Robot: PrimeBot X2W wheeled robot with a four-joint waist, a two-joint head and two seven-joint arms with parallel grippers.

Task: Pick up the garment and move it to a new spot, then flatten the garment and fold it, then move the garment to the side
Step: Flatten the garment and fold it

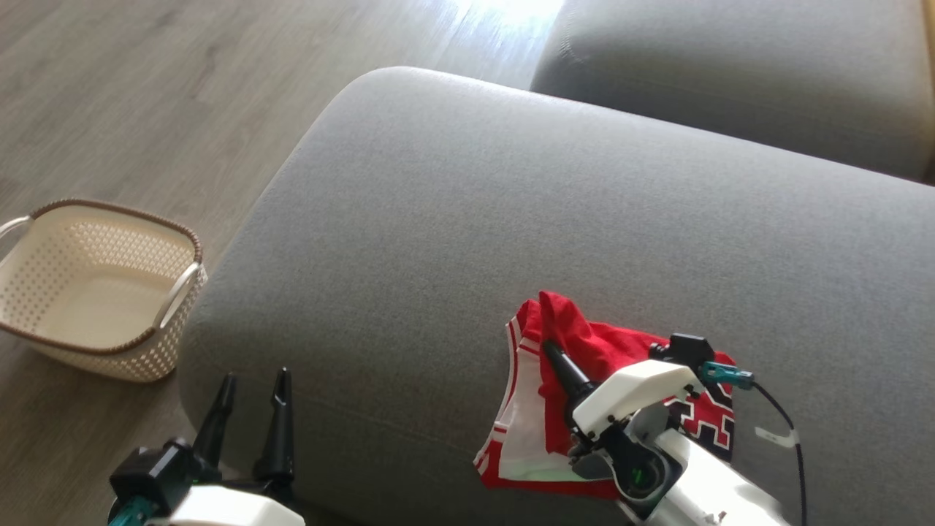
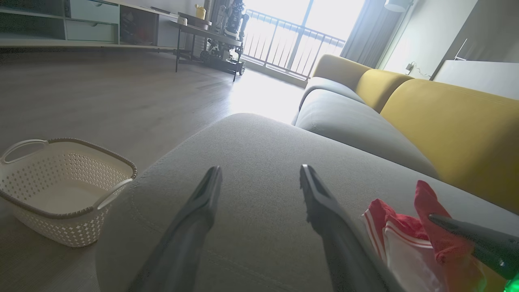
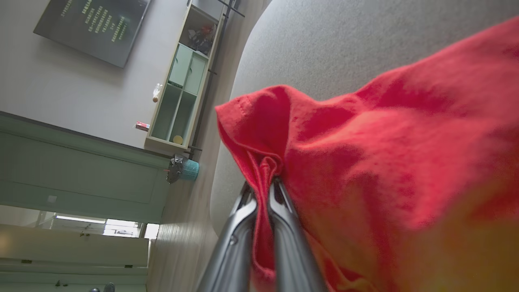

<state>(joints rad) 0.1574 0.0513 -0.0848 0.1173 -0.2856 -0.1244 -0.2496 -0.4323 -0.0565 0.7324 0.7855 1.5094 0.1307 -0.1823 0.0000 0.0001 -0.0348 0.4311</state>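
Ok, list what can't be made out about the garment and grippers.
- Head view: the right arm partly covers the garment's black-and-white print.
- Right wrist view: folds hide how much cloth the right gripper pinches; lower right is blurred.
- Left wrist view: the bottom edge cuts off the garment.
- Head view: the left edge cuts the basket.

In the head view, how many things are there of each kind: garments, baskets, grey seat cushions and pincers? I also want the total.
garment: 1
basket: 1
grey seat cushions: 2
pincers: 2, the left pincer open, the right pincer shut on the garment
Total: 6
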